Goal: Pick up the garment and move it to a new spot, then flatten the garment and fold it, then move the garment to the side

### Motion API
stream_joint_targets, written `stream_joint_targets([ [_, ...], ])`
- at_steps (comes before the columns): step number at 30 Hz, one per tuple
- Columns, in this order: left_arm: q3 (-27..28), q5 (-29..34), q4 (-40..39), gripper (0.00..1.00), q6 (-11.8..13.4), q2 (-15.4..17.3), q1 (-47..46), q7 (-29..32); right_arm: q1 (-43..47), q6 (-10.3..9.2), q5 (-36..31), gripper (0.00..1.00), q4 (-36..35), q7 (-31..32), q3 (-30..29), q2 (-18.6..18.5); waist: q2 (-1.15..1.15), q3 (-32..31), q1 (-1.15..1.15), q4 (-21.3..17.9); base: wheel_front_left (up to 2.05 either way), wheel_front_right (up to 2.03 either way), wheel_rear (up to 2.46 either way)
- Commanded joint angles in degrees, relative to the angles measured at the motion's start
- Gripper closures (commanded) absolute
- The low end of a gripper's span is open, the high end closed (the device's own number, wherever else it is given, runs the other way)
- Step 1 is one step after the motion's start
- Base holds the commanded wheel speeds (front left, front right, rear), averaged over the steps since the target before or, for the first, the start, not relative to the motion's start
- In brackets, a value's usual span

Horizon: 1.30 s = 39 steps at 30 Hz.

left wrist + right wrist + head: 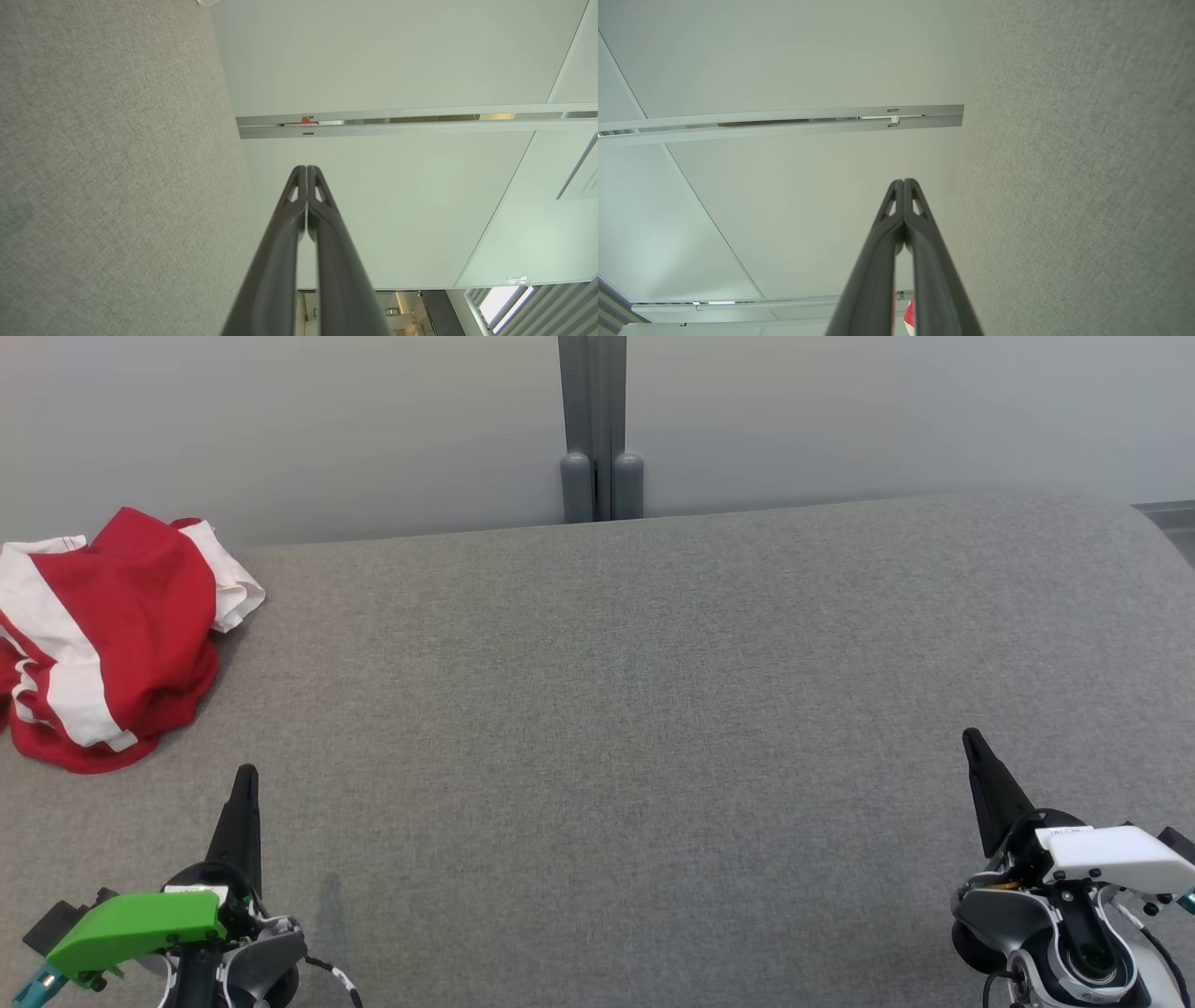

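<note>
Left pincer (246, 773) and right pincer (970, 737) pressed together, empty; crumpled garment (112, 635) far left, long axis near-to-far.

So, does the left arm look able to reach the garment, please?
Probably yes: the garment lies crumpled ahead of the left gripper, jaws shut, with bare grey surface between.

Left gripper (246, 777) has long dark tapered fingers (275, 252) with small triangular cutouts near the tips, and a bright green cover (140, 924) behind them. Right gripper (973, 739) looks the same, white cover (1116, 854) instead. Striped cable (331, 975) by the green one.
</note>
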Motion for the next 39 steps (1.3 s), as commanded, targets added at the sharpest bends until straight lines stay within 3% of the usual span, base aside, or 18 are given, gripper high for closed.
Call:
stream_joint_targets([
  [1, 0.03, 0.54, 0.03, 1.0, -0.34, 0.06, -0.87, 0.13, -0.3, 0.05, -0.35, 1.0, 0.05, 0.07, -0.01, -0.07, 0.0, 0.0, 0.0, 0.0, 0.0, 0.0, 0.0],
  [39, 0.03, 0.55, 0.03, 1.0, -0.34, 0.06, -0.88, 0.13, -0.31, 0.04, -0.35, 1.0, 0.05, 0.07, -0.01, -0.07, 0.0, 0.0, 0.0, 0.0, 0.0, 0.0, 0.0],
])
